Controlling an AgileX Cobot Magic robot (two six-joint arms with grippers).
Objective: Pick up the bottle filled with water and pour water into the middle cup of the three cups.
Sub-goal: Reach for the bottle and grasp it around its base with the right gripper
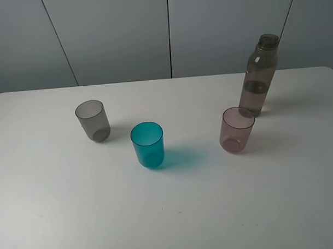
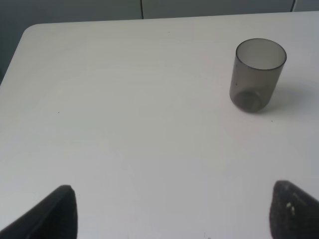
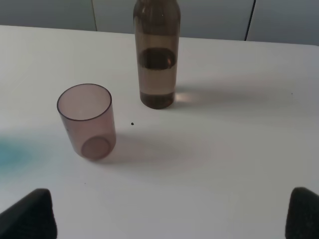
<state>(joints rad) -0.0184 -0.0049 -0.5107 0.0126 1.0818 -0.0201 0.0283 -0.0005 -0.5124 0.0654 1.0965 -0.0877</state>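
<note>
A white matte table (image 1: 170, 222) with rounded far corners was seen filling most of the view. Behind its far edge a pale grey wall (image 1: 114, 33) of flat panels was shown, divided by thin dark seams (image 1: 169, 34). Faint shadows were thrown toward the right edge.

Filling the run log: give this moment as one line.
phase: pre-grasp | bottle: upright, untouched | middle cup: upright | left gripper: open, empty | right gripper: open, empty

bare lab, white table (image 1: 60, 215), grey wall panels (image 1: 114, 33)
</note>
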